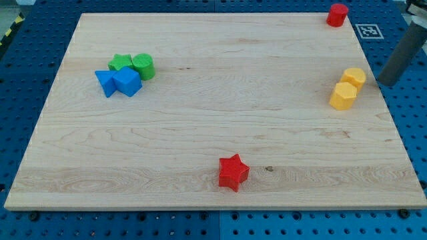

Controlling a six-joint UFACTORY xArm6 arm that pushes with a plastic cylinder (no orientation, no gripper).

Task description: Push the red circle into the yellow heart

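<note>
The red circle [337,14] sits at the board's top right corner. Two yellow blocks touch each other near the right edge. The upper one [354,77] looks like the yellow heart and the lower one [343,97] like a hexagon. The red circle is well above the yellow pair, with bare wood between them. My rod comes in from the view's right, and my tip [385,81] is just right of the upper yellow block, at the board's right edge, not touching it. My tip is well below the red circle.
A red star [233,172] lies near the bottom middle. At the left is a tight cluster: a green star [121,63], a green circle [143,66], a blue triangle [104,83] and a blue cube [127,82]. A blue pegboard [413,133] surrounds the wooden board.
</note>
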